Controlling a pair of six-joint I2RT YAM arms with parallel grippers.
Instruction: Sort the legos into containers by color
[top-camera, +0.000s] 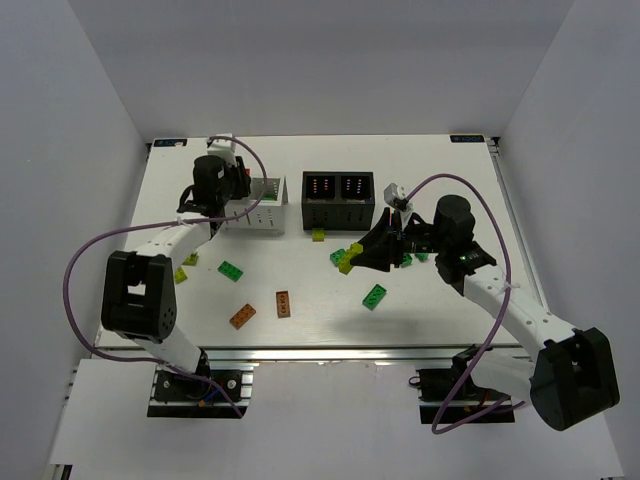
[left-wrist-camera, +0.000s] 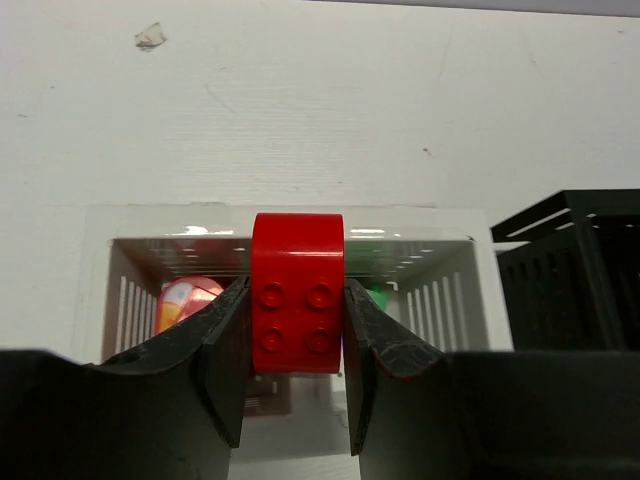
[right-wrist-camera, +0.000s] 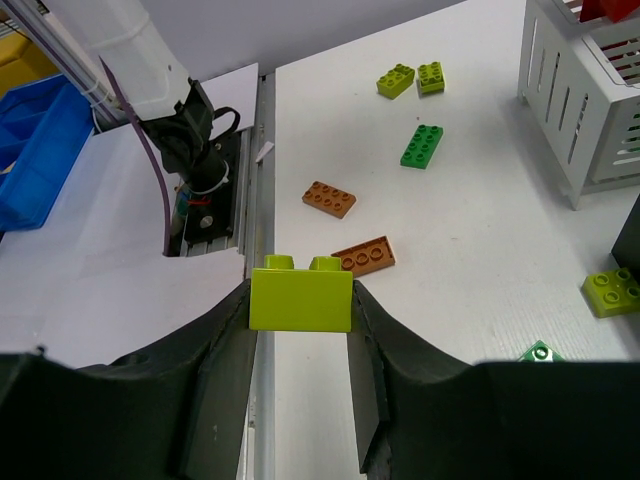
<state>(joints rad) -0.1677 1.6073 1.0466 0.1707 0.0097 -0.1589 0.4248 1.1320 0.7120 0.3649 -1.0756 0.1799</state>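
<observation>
My left gripper (left-wrist-camera: 296, 335) is shut on a red lego (left-wrist-camera: 298, 300), studs facing the camera, held just above the white container (left-wrist-camera: 280, 215) at the back left (top-camera: 268, 205). Inside that container a red-orange piece (left-wrist-camera: 185, 300) and a bit of green (left-wrist-camera: 376, 297) show. My right gripper (right-wrist-camera: 300, 310) is shut on a yellow-green lego (right-wrist-camera: 300, 295), lifted off the table right of centre (top-camera: 347, 262), in front of the black container (top-camera: 338, 200).
Loose legos lie on the table: two brown-orange (top-camera: 242, 316) (top-camera: 283, 304), greens (top-camera: 231, 270) (top-camera: 375, 296), and yellow-greens (top-camera: 181, 274) (top-camera: 318, 235). The table's near edge with the left arm's base (right-wrist-camera: 200, 160) lies beyond the held yellow-green brick.
</observation>
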